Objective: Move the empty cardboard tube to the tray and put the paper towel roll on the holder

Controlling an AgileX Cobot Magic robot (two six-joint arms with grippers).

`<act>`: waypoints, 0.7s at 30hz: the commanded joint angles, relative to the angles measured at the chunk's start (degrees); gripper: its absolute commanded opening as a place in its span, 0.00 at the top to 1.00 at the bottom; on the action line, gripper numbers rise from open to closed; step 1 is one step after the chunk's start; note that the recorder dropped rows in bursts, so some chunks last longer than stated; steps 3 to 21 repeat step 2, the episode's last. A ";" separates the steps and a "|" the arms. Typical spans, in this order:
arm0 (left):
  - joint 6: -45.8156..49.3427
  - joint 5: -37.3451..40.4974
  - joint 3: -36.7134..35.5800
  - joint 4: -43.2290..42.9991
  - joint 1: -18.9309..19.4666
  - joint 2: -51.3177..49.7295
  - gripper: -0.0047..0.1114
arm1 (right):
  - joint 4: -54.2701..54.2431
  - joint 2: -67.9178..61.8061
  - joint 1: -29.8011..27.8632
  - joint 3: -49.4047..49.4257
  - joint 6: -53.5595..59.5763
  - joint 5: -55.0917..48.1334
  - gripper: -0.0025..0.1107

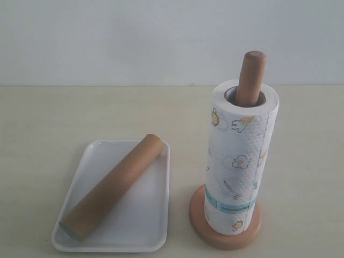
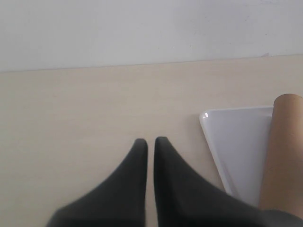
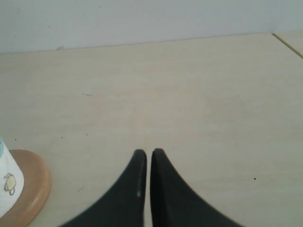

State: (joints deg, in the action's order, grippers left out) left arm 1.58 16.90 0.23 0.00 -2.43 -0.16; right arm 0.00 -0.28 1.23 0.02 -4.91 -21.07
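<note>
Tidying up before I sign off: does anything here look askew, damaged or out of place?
Nothing serious. The cardboard tube lies diagonally across the tray, its far end at the far rim rather than lined up with the sides. The paper towel roll stands upright on the holder, post through its core. No damage shows.

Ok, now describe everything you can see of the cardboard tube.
The cardboard tube is a long, plain brown cylinder, matte and smooth like bare cardboard, with no dents that show. It lies on its side, diagonally across the white tray. In the exterior view its near end sits in the tray's near left corner and its far end reaches the far rim toward the right. Only the tray touches it.
</note>
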 commanded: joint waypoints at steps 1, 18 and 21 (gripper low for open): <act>-0.41 0.00 -0.23 0.57 0.13 0.16 0.92 | 0.35 0.28 -0.34 -0.02 0.33 0.10 0.95; -0.41 0.00 -0.23 0.57 0.13 0.16 0.92 | 0.35 0.28 -0.34 -0.02 0.33 0.10 0.95; -0.41 0.00 -0.23 0.57 0.13 0.16 0.92 | 0.35 0.28 -0.34 -0.02 0.33 0.10 0.95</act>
